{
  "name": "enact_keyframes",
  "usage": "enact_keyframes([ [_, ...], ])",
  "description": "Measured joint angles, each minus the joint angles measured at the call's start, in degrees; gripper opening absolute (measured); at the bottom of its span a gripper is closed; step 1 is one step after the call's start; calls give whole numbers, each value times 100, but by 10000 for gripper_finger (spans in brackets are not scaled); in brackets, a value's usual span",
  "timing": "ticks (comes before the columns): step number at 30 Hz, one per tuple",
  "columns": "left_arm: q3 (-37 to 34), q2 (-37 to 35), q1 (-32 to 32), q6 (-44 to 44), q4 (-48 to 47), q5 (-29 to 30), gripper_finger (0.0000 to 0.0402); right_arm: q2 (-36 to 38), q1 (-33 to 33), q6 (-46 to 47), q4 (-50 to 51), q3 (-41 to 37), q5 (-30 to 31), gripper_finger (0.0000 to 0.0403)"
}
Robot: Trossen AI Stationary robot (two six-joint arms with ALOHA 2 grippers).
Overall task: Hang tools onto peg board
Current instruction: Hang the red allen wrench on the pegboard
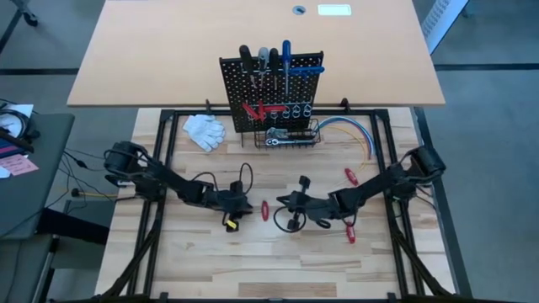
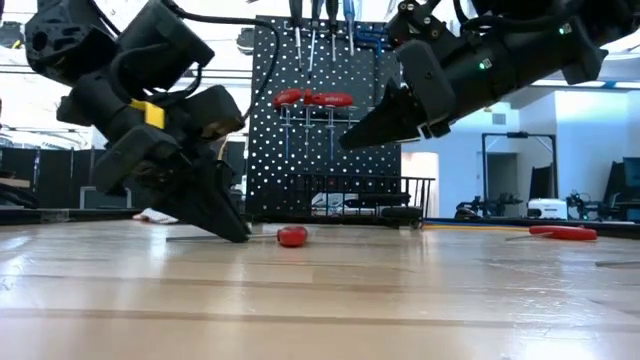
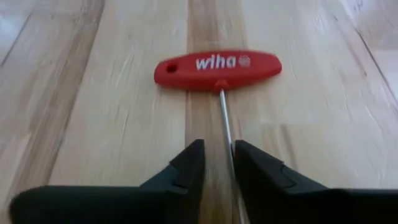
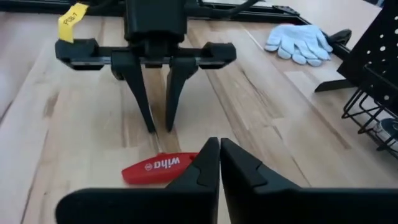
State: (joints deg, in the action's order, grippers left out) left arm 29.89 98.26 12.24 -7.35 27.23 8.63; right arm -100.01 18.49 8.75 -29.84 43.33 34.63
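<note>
While flat, red T-handle driver (image 3: 217, 64), shaft seemingly toward left end effector (image 3: 217, 165).

One peg board (image 1: 272, 84) on the table (image 1: 194, 261), with four long screwdrivers (image 1: 285, 59) along its top and two red T-handle drivers (image 2: 305, 98) hung on its face. Three more red T-handle drivers lie on the table — one (image 1: 264, 210) between the two hands. One ratchet wrench (image 1: 278, 137) in the basket, one pair of white gloves (image 1: 205, 130), one cable bundle (image 1: 349, 128)

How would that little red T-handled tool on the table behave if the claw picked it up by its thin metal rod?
The red T-handled tool would probably stay stiff, not flop. Its thin, smooth shaft might slip or swivel between the left gripper fingers, handle-heavy. It probably won't roll, lying flat.
</note>
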Motion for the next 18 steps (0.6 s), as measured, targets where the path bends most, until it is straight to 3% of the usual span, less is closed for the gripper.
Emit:
enact_keyframes([
  [5, 205, 249, -8, 75, -250, -11, 13, 0, -28, 255, -8, 0, -72, 44],
  [10, 201, 95, 131, 128, -380, 568, 3, -99, -113, 585, -8, 0, -196, 115],
  [13, 176, -136, 294, 238, -499, 1244, 2, -149, -296, 840, 71, 39, -389, 169],
  [18, 161, -396, 639, 495, -487, 2536, 1, -169, -739, 1599, 402, 142, -1214, 239],
])
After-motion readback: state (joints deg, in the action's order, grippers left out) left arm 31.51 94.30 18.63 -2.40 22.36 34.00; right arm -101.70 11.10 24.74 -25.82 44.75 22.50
